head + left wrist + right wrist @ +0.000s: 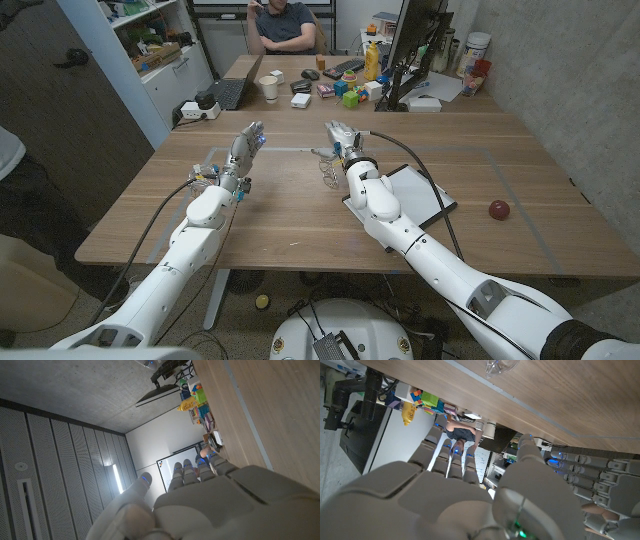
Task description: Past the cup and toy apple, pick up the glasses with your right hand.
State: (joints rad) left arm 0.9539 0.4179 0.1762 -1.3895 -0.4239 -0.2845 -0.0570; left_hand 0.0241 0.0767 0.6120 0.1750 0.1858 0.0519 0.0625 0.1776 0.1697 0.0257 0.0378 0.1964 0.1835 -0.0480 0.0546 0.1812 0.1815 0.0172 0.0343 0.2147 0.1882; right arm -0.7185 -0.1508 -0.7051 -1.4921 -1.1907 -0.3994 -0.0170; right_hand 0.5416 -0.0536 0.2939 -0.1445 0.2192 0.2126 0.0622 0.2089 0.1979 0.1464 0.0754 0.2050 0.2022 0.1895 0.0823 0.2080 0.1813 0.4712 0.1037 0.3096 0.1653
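Overhead, grey panelled ceiling (90,390); below, a wooden table (300,215) bearing a toy apple (498,209).

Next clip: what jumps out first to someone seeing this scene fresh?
Two white arms reach over the wooden table, the left hand and right hand raised with fingers apart. The clear glasses lie just beside the right hand, and a red toy apple sits far right.

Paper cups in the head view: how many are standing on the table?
1. A white paper cup stands at the table's far end, right of the laptop. More could be hidden in the clutter beside the monitor.
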